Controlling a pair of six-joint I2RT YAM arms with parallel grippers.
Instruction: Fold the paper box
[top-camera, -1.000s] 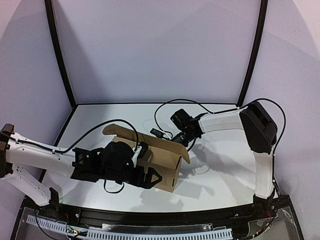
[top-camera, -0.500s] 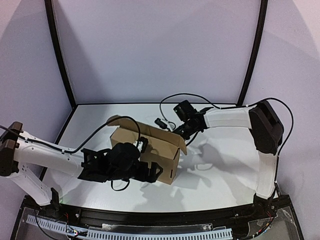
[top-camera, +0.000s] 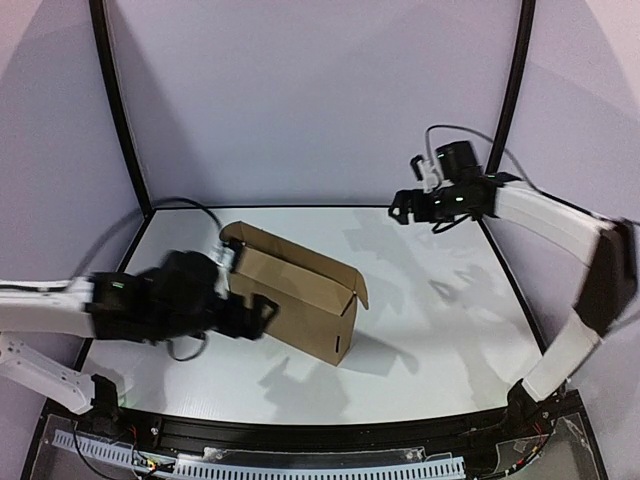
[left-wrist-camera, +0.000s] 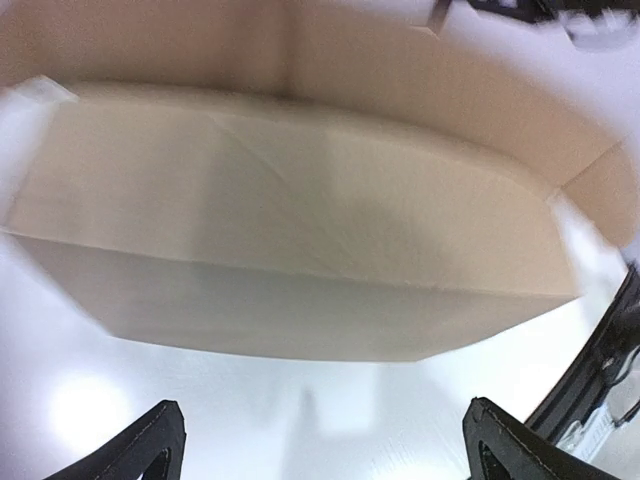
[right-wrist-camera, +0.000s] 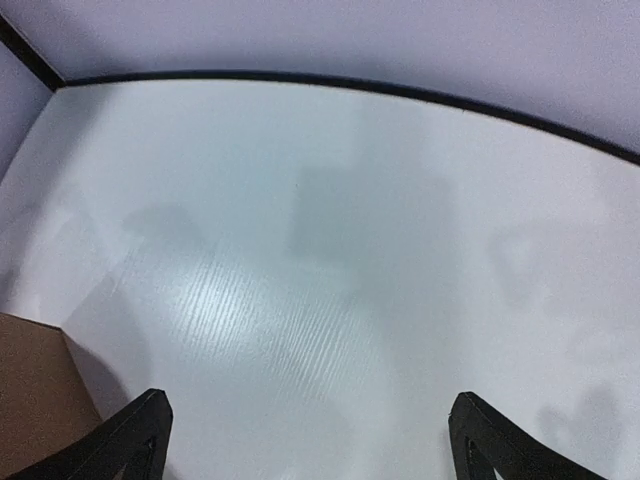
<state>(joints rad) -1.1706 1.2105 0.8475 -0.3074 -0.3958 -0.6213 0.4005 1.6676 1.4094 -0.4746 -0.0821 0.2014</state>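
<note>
The paper box (top-camera: 295, 290) is a brown cardboard box lying on the white table, folded into a rectangle, with a flap sticking out at its back left and another at its right end. It fills the top of the left wrist view (left-wrist-camera: 300, 230). My left gripper (top-camera: 255, 315) sits just in front of the box's left part, apart from it, with open jaws (left-wrist-camera: 325, 450) and only bare table between them. My right gripper (top-camera: 400, 207) hangs high at the back right, far from the box and open (right-wrist-camera: 315, 440). A box corner (right-wrist-camera: 30, 395) shows in the right wrist view.
A black frame post (top-camera: 505, 100) rises right behind the raised right arm, and another (top-camera: 120, 110) stands at the back left. Pale walls close in the white table (top-camera: 440, 330) on three sides.
Both arms have drawn back from the box. The left gripper slid off to the left; the right gripper opened wider and swung up to the back right. The box stays on the table.
</note>
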